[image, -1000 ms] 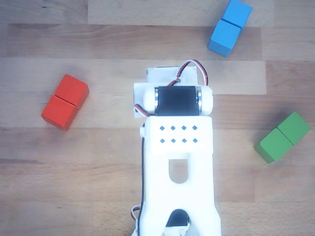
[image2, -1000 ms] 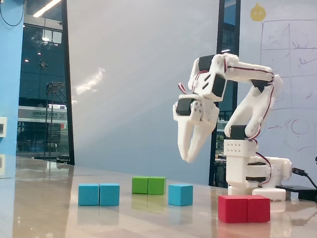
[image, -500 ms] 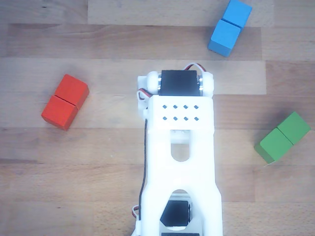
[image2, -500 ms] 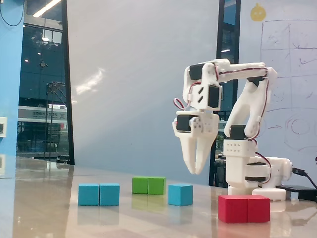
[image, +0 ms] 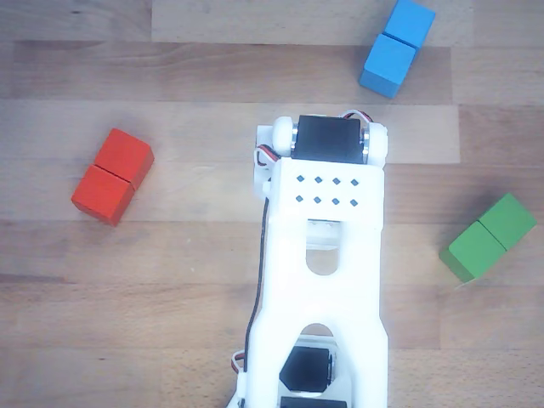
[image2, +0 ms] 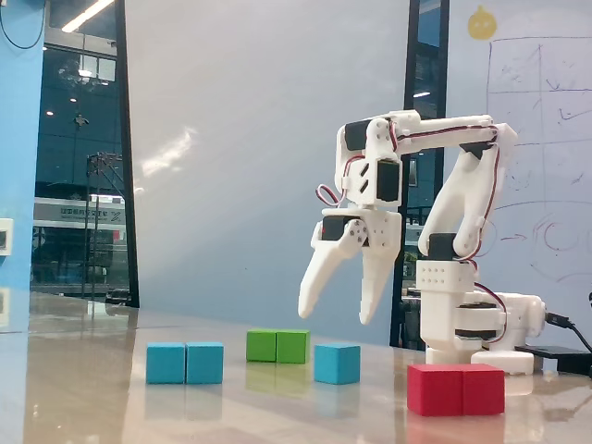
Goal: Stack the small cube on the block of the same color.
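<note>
Since small cube (image2: 337, 363) sits on table directly under gripper (image2: 339, 315), hidden by arm in other view, descent has to be judged from fixed view alone. Jaws spread wide, nothing held. Green block (image2: 277, 346) well clear behind cube, so unlikely to get clipped. Blue block (image2: 185, 363) off to the left; red block (image2: 456, 389) opposite side, nearer camera.

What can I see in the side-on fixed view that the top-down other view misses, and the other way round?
Only the fixed view shows the small blue cube on the table, the hand open above it, and the arm's base. Only the other view shows the blocks' layout from above on the wooden table, with the arm covering the middle. Both share the blue block, the green block and the red block.
</note>
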